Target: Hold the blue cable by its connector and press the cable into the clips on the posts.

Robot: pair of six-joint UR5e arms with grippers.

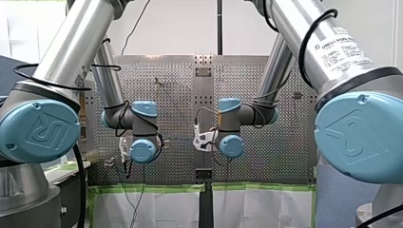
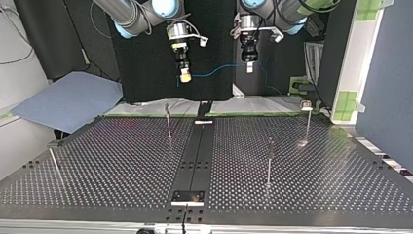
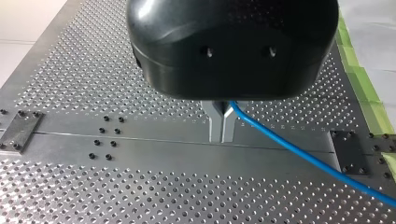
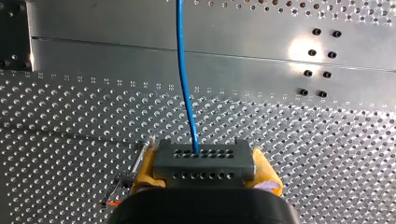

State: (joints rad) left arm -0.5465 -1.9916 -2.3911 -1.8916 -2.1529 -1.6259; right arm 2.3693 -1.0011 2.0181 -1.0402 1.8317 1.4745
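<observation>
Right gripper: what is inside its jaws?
A grey connector sits between the yellow pads, the blue cable leaving its front. The connector's rear is covered by the right gripper's black body.

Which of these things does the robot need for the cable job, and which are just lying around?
For the job:
- blue cable
- connector, gripped by my right end effector
- my left end effector, pinching the cable
- posts

Just lying about:
- blue sheet
- green tape
</observation>
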